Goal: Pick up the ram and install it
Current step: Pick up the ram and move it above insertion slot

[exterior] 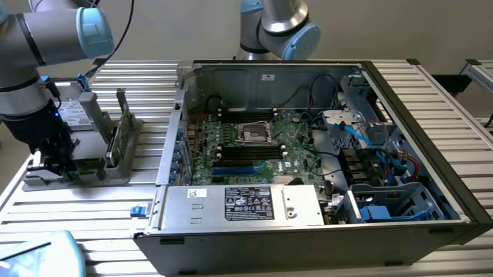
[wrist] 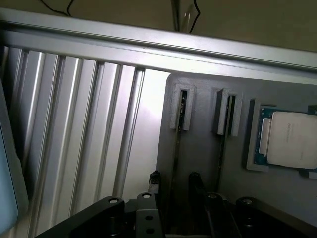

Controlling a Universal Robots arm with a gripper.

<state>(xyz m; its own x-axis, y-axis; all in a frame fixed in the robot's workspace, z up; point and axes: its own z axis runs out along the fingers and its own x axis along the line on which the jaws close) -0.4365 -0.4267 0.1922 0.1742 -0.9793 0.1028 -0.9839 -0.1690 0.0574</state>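
Two thin ram sticks stand on edge in the slots of a grey holder (wrist: 198, 148); in the wrist view I see them edge-on, one (wrist: 177, 148) and the other (wrist: 223, 148). In the exterior view a ram stick (exterior: 121, 124) rises from the same holder (exterior: 115, 170) at the exterior view's left, outside the computer case. My gripper (wrist: 174, 184) is open, with one fingertip (wrist: 154, 179) on each side of the nearer stick's edge, apart from it. In the exterior view the gripper (exterior: 52, 166) hangs low at the holder's front end.
A square silver processor (wrist: 292, 141) lies in the holder beside the sticks. The open computer case (exterior: 431, 115) fills the middle of the ribbed metal table (exterior: 85, 208), with black memory slots (exterior: 250, 153) on its motherboard. A second arm (exterior: 281, 26) stands behind the case.
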